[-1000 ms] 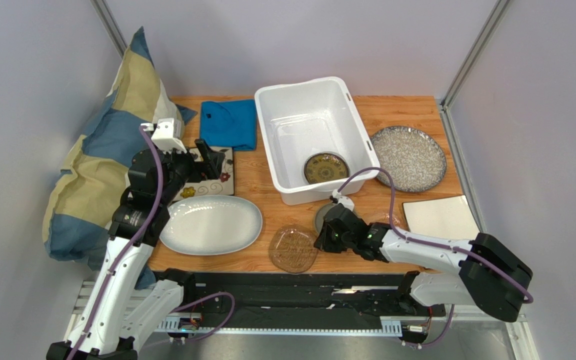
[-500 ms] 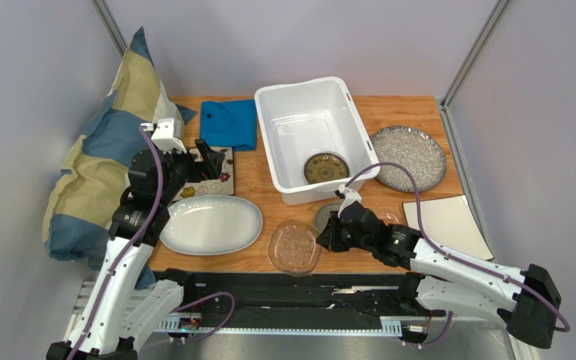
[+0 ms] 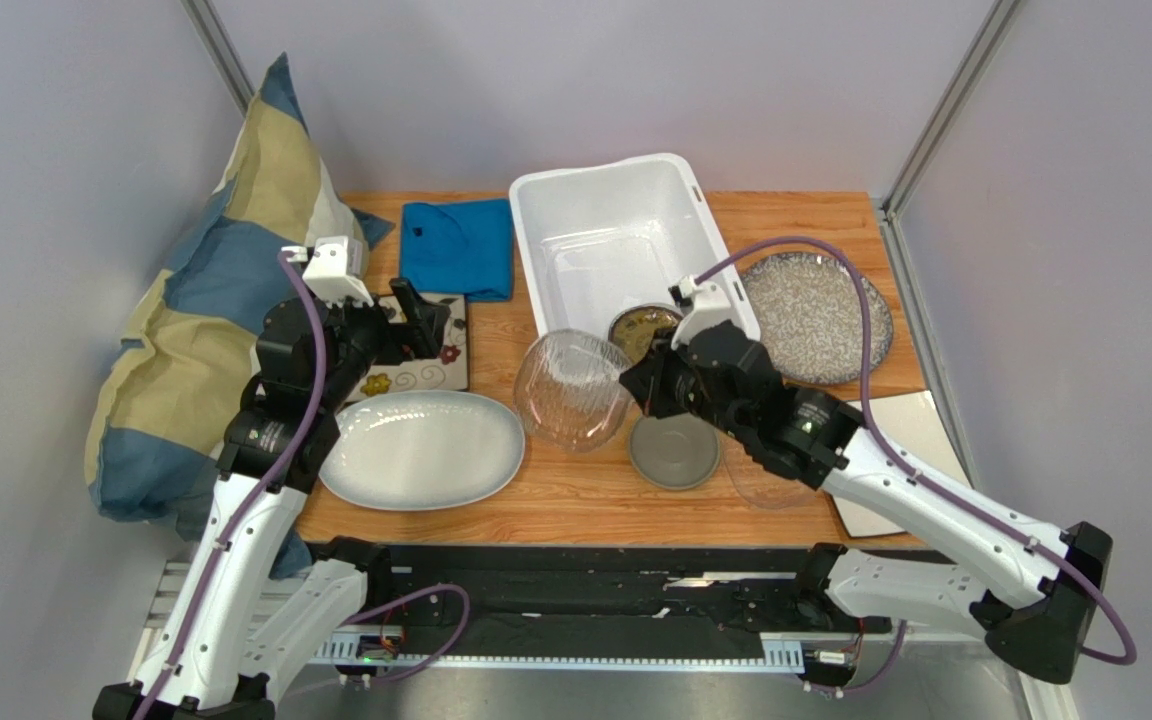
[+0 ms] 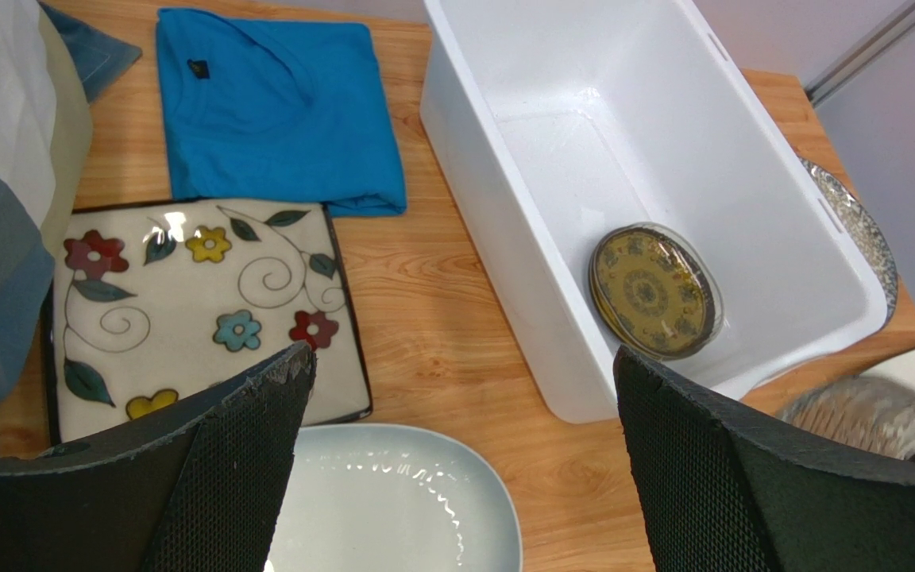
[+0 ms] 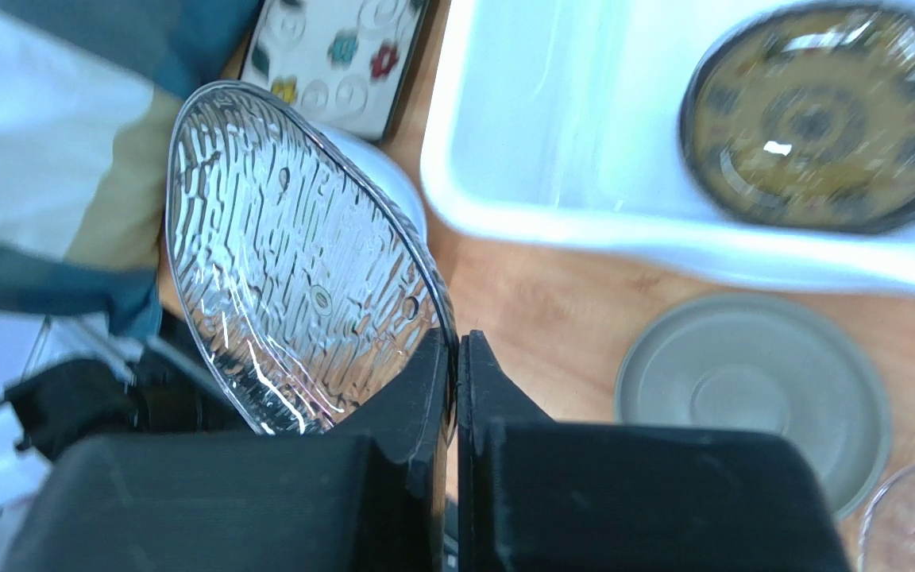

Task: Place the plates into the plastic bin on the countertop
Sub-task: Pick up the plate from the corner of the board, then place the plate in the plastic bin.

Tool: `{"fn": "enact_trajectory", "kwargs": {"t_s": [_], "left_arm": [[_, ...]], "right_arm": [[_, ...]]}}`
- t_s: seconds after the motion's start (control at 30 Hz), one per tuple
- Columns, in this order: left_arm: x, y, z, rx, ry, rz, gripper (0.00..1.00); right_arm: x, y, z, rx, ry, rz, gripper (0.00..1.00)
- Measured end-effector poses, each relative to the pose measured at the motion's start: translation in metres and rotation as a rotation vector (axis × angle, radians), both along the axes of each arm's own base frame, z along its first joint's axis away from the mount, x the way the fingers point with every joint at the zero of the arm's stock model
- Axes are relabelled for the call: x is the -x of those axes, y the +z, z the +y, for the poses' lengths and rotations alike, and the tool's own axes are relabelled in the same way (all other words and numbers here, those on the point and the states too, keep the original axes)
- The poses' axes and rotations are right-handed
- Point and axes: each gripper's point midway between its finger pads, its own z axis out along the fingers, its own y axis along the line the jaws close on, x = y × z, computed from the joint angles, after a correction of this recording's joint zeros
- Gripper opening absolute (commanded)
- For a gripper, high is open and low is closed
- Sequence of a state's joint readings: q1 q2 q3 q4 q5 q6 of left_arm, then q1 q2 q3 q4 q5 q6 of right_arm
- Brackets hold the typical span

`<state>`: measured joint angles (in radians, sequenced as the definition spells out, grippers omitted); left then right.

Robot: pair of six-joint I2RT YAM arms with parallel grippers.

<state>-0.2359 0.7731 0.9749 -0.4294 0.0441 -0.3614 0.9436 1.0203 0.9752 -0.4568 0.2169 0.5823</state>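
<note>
On the wooden tabletop [image 3: 537,510], the white bin [image 3: 597,167] is seen at the middle of the far edge, with one small patterned plate [image 4: 653,292] already lying at its near end. Within the last second a clear ribbed glass plate [image 3: 572,387] has been lifted off the near edge of the tabletop and carried up toward the bin. It is now held in the air, tipped steeply on edge, just outside the bin's near left corner. A second delivery is therefore judged to be under way, with only the move over the rim and the release left.

The oval platter [image 3: 425,447], the speckled round plate [image 3: 823,315], the flowered square plate [image 4: 188,310] and a small grey plate [image 3: 675,450] are left waiting on the wood. What may be another clear plate is glimpsed under the right arm.

The right gripper [image 5: 458,358] is shown clamped tight on the glass plate's rim, the jaws nearly meeting. The left gripper [image 4: 465,361] is held spread wide and empty above the left side of the tabletop, touching nothing.
</note>
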Motion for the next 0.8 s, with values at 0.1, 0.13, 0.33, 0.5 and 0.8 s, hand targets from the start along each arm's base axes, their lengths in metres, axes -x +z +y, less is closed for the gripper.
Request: {"fn": "enact_trajectory", "kwargs": {"t_s": [0.1,0.13,0.33,0.5,0.8], "left_arm": [[0.0,0.0,0.0,0.0,0.0,0.0,0.99],[0.0,0.0,0.0,0.0,0.0,0.0,0.99],[0.0,0.0,0.0,0.0,0.0,0.0,0.99],[0.0,0.0,0.0,0.0,0.0,0.0,0.99],[0.0,0.0,0.0,0.0,0.0,0.0,0.99]], "right_arm": [[-0.032,0.018,-0.004,0.005,-0.053,-0.034,0.0],[-0.042,0.021,-0.006,0.008,-0.065,-0.038,0.0],[-0.093,0.025,-0.019,0.017,-0.12,-0.013,0.0],[-0.139,0.025,-0.033,0.034,-0.168,0.001,0.0],[-0.2,-0.032,-0.039,0.174,-0.173,0.085,0.0]]}}
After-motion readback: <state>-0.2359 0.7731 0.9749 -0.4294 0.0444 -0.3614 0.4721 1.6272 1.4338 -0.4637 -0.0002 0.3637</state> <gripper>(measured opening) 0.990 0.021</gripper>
